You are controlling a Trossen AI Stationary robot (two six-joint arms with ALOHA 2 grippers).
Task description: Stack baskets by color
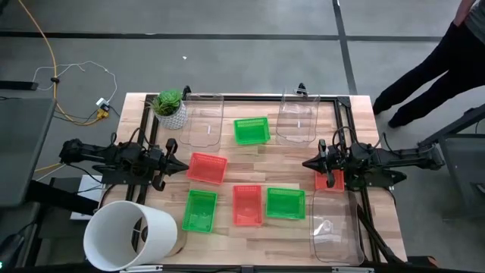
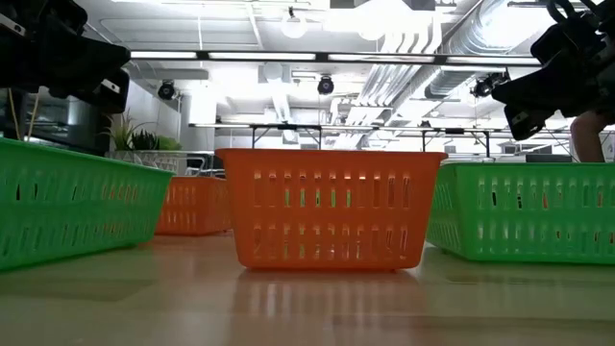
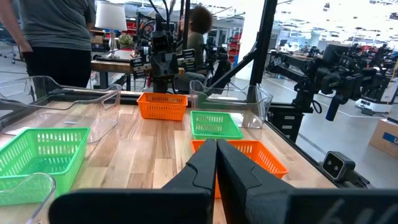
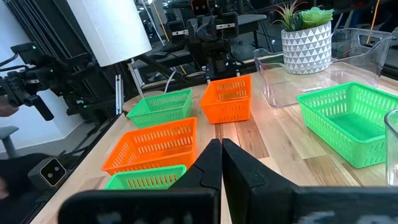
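Observation:
Three red and three green mesh baskets stand singly on the wooden table. A green basket (image 1: 251, 130) is at the far middle, and a red basket (image 1: 207, 167) is left of centre. Along the near side stand a green basket (image 1: 200, 210), a red one (image 1: 247, 205) and a green one (image 1: 285, 202). The third red basket (image 1: 330, 180) sits under my right arm. My left gripper (image 1: 183, 167) hovers shut at the left, its tip beside the left red basket. My right gripper (image 1: 306, 163) hovers shut at the right. Both point level toward the table's middle.
Clear plastic bins stand at the far left (image 1: 203, 119), the far right (image 1: 297, 117) and the near right (image 1: 334, 226). A lamp with a white shade stands at the near left corner, and a potted plant (image 1: 170, 106) stands at the far left. A person's legs (image 1: 432, 68) are beyond the far right corner.

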